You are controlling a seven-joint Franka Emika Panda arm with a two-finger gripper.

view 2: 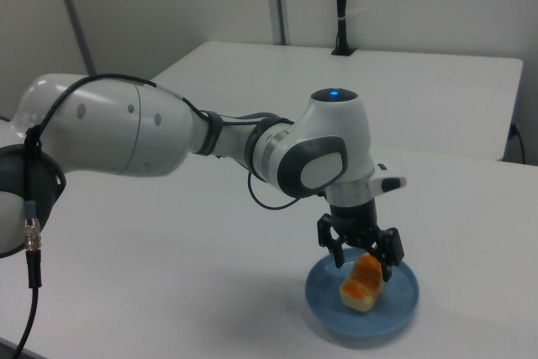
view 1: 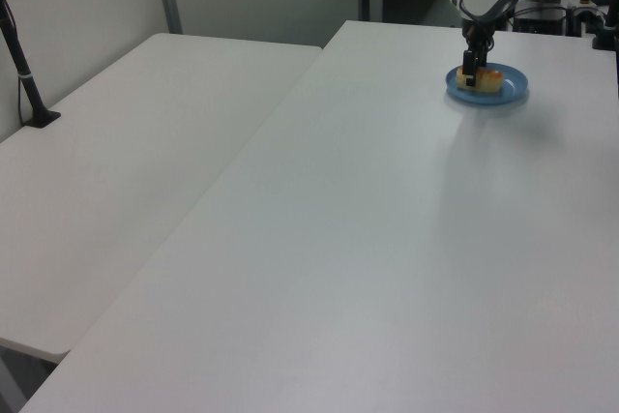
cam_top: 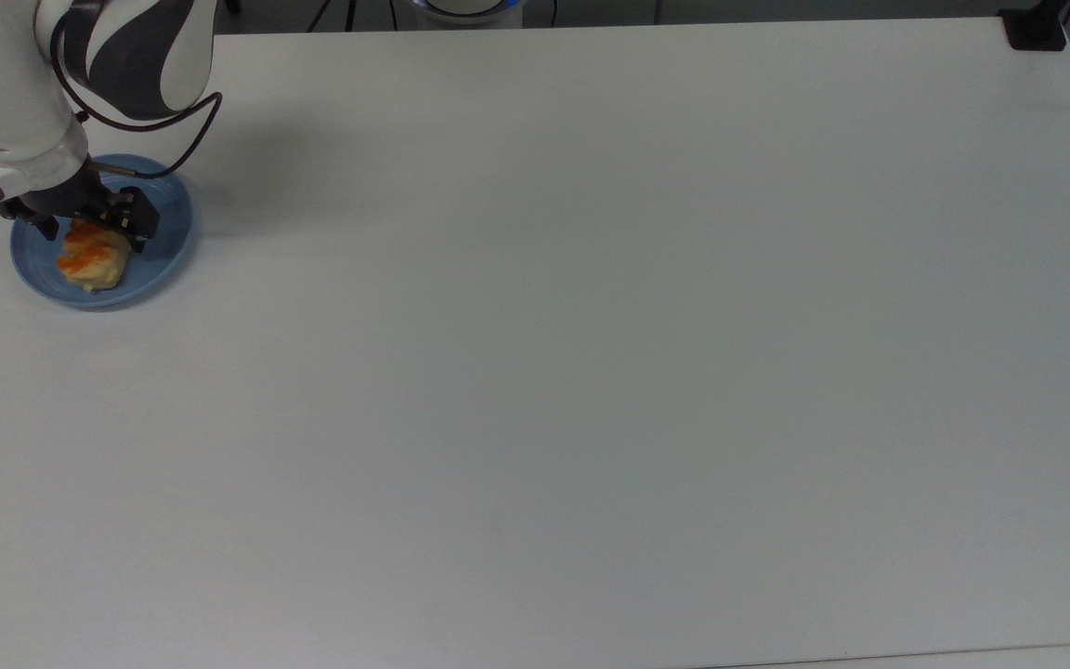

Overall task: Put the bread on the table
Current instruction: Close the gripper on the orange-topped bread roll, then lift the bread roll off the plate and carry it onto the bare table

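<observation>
Right view first: gripper (view 2: 364,261) lowered over the bread (view 2: 362,283), fingers spread a little wider than the roll and straddling its far end, one to each side, nothing clamped yet. Bread lying flat on the blue plate (view 2: 402,308), apparently not lifted (whether the pads already touch its sides cannot be told). Straddling that way probably to close across the short width, the easier span for a two-finger grasp on something soft. Top view: same arrangement near the top view's left edge, gripper (cam_top: 87,224) over the upper end of the bread (cam_top: 92,260), orange-glazed patches facing up, plate (cam_top: 163,243) resting on the table (cam_top: 591,353) with broad bare white surface stretching away to the top view's right, plenty of room for a set-down. Left view: plate (view 1: 513,94) far off, bread (view 1: 484,81) on it, gripper (view 1: 470,74) at its left end. No brand, label or legible writing anywhere; just a blue light on the arm's wrist.
</observation>
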